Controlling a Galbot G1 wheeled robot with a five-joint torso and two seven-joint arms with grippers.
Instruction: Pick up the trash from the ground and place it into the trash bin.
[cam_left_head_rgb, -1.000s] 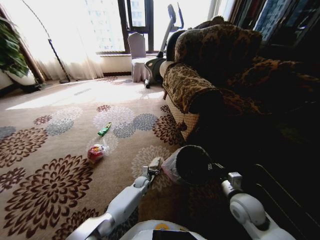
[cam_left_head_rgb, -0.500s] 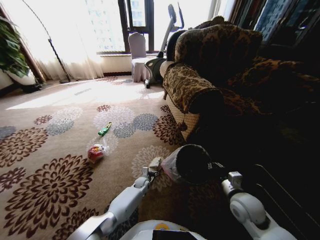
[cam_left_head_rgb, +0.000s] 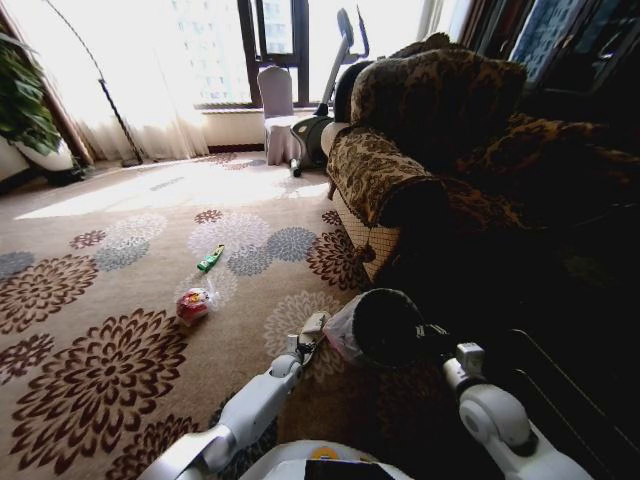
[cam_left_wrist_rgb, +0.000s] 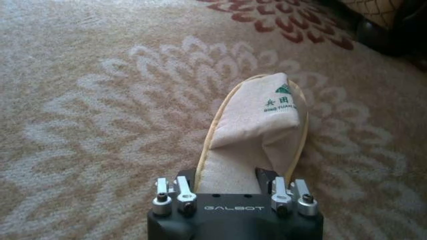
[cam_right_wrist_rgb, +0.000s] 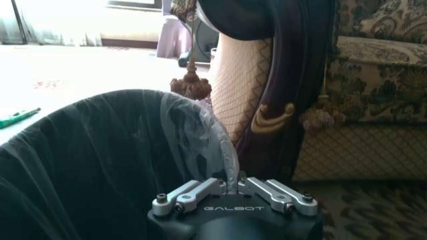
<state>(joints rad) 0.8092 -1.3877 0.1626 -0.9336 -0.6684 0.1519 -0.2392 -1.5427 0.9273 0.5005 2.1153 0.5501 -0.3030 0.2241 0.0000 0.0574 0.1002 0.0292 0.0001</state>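
My left gripper (cam_left_wrist_rgb: 227, 184) is shut on a piece of trash, a beige packet (cam_left_wrist_rgb: 261, 131) with green print, held just above the carpet. In the head view this packet (cam_left_head_rgb: 313, 327) hangs right beside the trash bin (cam_left_head_rgb: 386, 326), a black bucket with a thin pale liner. My right gripper (cam_right_wrist_rgb: 231, 188) is shut on the bin's rim and liner (cam_right_wrist_rgb: 100, 160), holding it tilted. On the carpet farther left lie a red-white round packet (cam_left_head_rgb: 193, 303) and a green wrapper (cam_left_head_rgb: 209, 259); the green wrapper (cam_right_wrist_rgb: 17, 117) also shows past the bin.
A patterned sofa (cam_left_head_rgb: 440, 150) stands close on the right, its fringed arm (cam_right_wrist_rgb: 247, 95) just beyond the bin. A white-covered chair (cam_left_head_rgb: 275, 105) and an exercise machine (cam_left_head_rgb: 335, 70) stand by the window. A potted plant (cam_left_head_rgb: 20, 110) is at far left. Open flowered carpet (cam_left_head_rgb: 100, 340) lies to the left.
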